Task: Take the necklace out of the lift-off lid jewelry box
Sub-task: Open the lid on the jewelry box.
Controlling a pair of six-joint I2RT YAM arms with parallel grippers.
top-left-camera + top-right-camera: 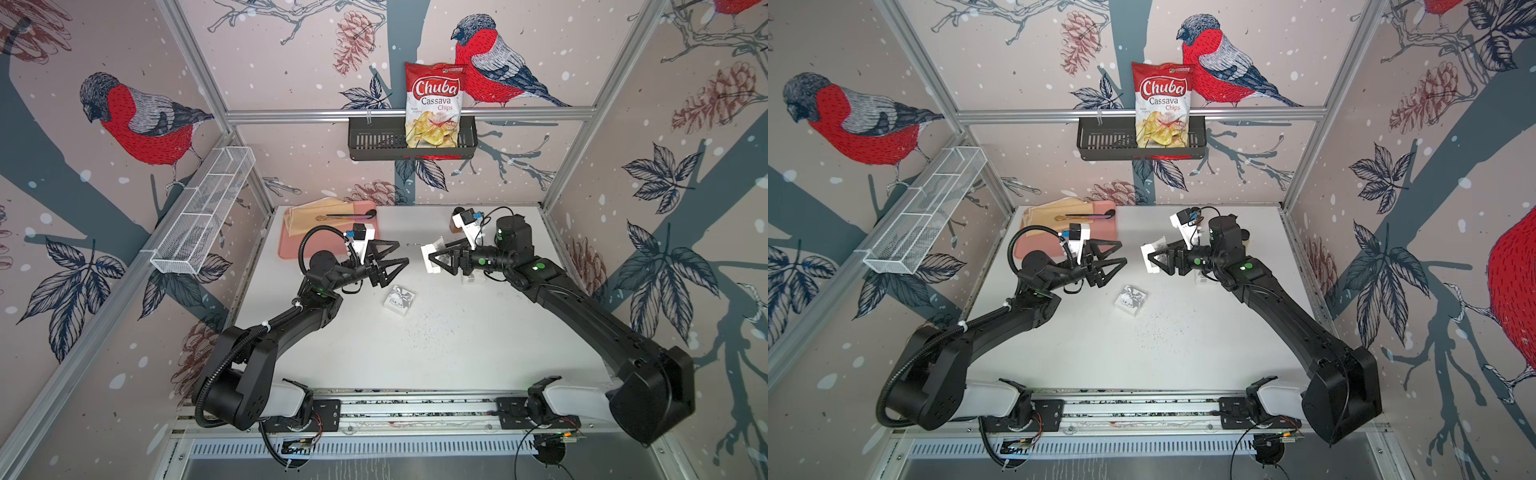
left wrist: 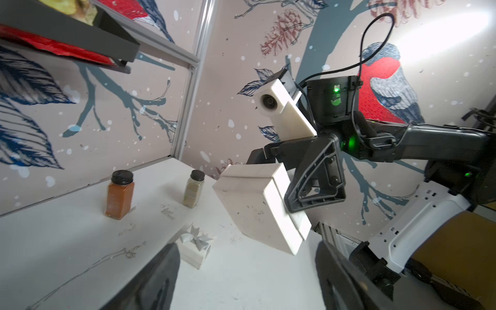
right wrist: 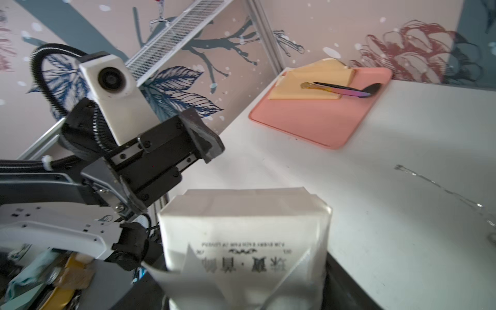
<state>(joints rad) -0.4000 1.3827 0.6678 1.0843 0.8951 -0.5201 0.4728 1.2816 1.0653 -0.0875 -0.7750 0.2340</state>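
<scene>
**Lid on, box tipped, chain out on the tabletop**

Left of centre in both top views, the left claw (image 1: pixel 403 252) hovers above the tabletop (image 1: pixel 457 353) with its jaws spread and nothing between them. Just below it and slightly right in the frame, a small bow-topped box (image 1: pixel 400 300) sits alone. Further right, the right claw (image 1: pixel 439 254) pinches the white jewelry box (image 2: pixel 252 204) across its sides, raised off the surface and tipped over.

The necklace (image 3: pixel 429 182) shows as a thin chain lying flat on the white surface toward the right edge of the right wrist view, clear of the box. In the top views it is too fine to place with confidence.

The removal step therefore looks complete or nearly so. What remains is probably setting the box down. If the chain must be lifted, the empty left claw would need a low, careful pinch, since so thin a chain could easily slip.
</scene>
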